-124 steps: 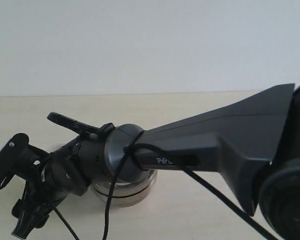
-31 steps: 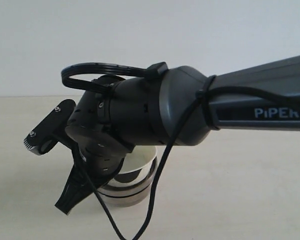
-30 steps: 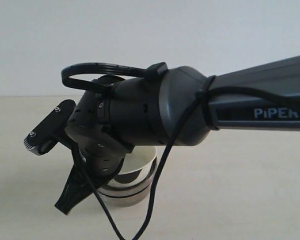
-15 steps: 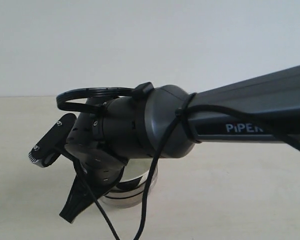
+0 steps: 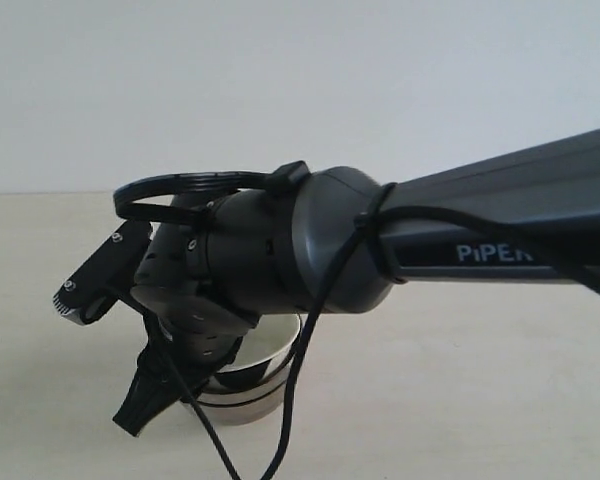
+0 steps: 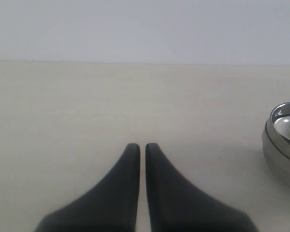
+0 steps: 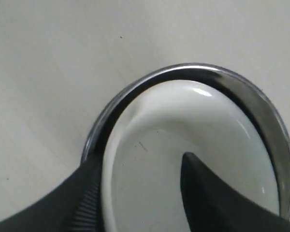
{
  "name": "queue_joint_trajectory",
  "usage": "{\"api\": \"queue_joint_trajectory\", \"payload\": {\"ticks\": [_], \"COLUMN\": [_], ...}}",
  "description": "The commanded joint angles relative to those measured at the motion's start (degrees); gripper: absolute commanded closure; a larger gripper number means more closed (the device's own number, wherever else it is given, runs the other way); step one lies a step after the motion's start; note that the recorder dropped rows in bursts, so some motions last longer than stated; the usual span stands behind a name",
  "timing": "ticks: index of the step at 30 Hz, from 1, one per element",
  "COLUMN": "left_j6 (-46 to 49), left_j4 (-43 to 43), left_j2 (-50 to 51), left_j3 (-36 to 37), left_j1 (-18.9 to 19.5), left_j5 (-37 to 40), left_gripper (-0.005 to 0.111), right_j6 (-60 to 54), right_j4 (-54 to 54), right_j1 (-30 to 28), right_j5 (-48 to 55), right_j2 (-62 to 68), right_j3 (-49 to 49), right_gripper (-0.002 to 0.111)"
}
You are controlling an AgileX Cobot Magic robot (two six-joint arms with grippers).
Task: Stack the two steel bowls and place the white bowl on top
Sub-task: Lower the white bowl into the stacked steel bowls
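Observation:
The two steel bowls (image 5: 248,388) stand nested on the table, and their two rims (image 6: 282,140) also show at the edge of the left wrist view. The white bowl (image 7: 183,145) sits inside the upper steel bowl (image 7: 193,70). My right gripper (image 7: 140,162) hangs over them, open. One of its fingers (image 7: 89,193) is outside the white bowl's rim and the other is inside the bowl, away from the rim. The right arm (image 5: 280,250) hides part of the white bowl in the exterior view. My left gripper (image 6: 142,146) is shut on nothing, high over bare table beside the bowls.
A pale tabletop (image 5: 460,380) runs back to a white wall (image 5: 300,80). The right arm's black cable (image 5: 300,400) loops down in front of the bowls.
The right arm rose and the bowls have shifted slightly left. The white rim still shows in the exterior view.

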Motion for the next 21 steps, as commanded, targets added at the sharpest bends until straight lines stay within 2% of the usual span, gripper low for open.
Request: {"api": "queue_joint_trajectory", "payload": {"ticks": [1, 8, 10, 11, 13, 14, 21], "left_j6": [-0.27, -0.27, -0.27, -0.27, -0.27, -0.27, -0.27], "left_j4": [0.00, 0.00, 0.00, 0.00, 0.00, 0.00, 0.00], "left_j2": [-0.18, -0.18, -0.18, -0.18, -0.18, -0.18, -0.18], "left_j3": [0.17, 0.17, 0.17, 0.17, 0.17, 0.17, 0.17], "left_j1": [-0.29, -0.29, -0.29, -0.29, -0.29, -0.29, -0.29], "left_j5": [-0.43, -0.43, -0.43, -0.43, -0.43, -0.43, -0.43], "left_gripper": [0.103, 0.103, 0.103, 0.103, 0.103, 0.103, 0.103], "right_j6": [0.27, 2.53, 2.53, 2.53, 2.53, 2.53, 5.50], "right_j4": [-0.83, -0.83, -0.94, -0.93, -0.93, -0.93, -0.93], "right_j1": [-0.07, -0.07, -0.07, -0.07, -0.07, -0.07, -0.07], "right_j5": [-1.10, 2.00, 3.76, 4.40, 4.93, 4.93, 0.95], "right_j2": [-4.02, -8.43, -8.43, -8.30, -8.30, -8.30, -8.30], "right_j3": [-0.12, -0.12, -0.12, -0.12, 0.87, 1.51, 7.40], "right_gripper": [0.062, 0.063, 0.074, 0.082, 0.104, 0.108, 0.108]}}
